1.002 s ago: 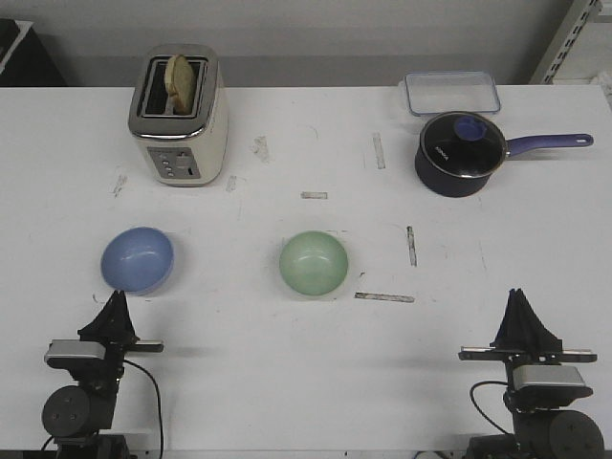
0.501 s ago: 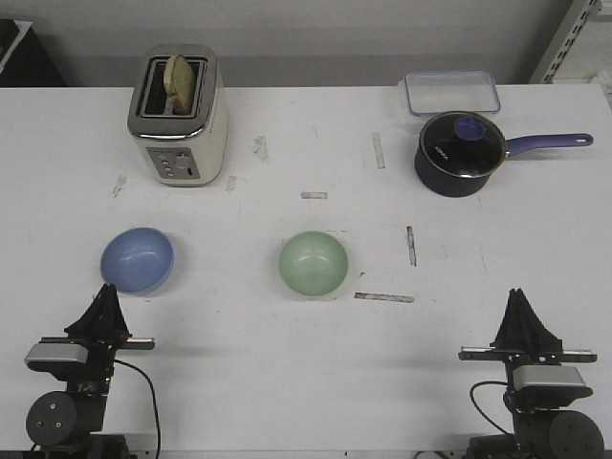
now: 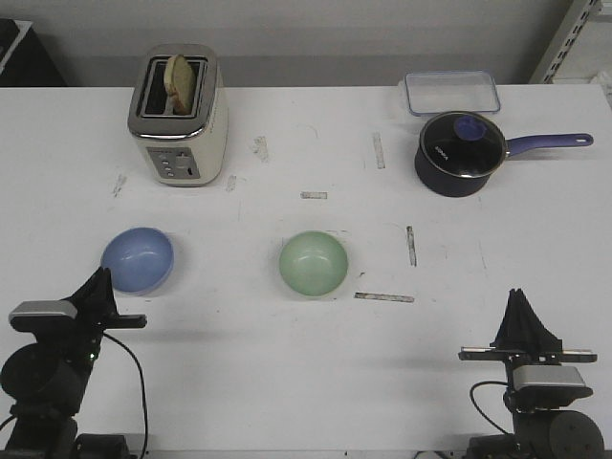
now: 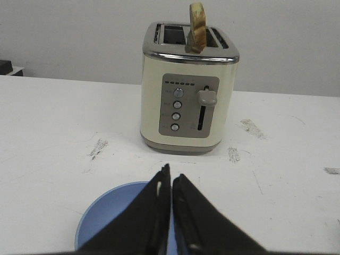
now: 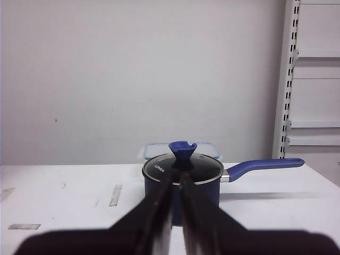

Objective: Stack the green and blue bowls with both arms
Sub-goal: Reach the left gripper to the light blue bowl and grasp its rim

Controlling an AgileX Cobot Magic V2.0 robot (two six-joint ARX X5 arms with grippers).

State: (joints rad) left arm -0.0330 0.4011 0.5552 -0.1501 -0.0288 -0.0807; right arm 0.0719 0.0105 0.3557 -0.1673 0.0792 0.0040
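black arms, grey wrist blocks, black cables — tapered black end effector fingers [image 4: 199, 226]

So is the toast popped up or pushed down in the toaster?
Popped up. The slice of bread sticks well above the slot of the toaster, and the front view shows it poking out too.

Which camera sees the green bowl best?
The front view does. It shows the whole green bowl from above, sitting alone in the middle of the table, with its round rim and inside in plain sight. The left wrist view shows only the blue bowl and the toaster. The right wrist view shows no bowl.
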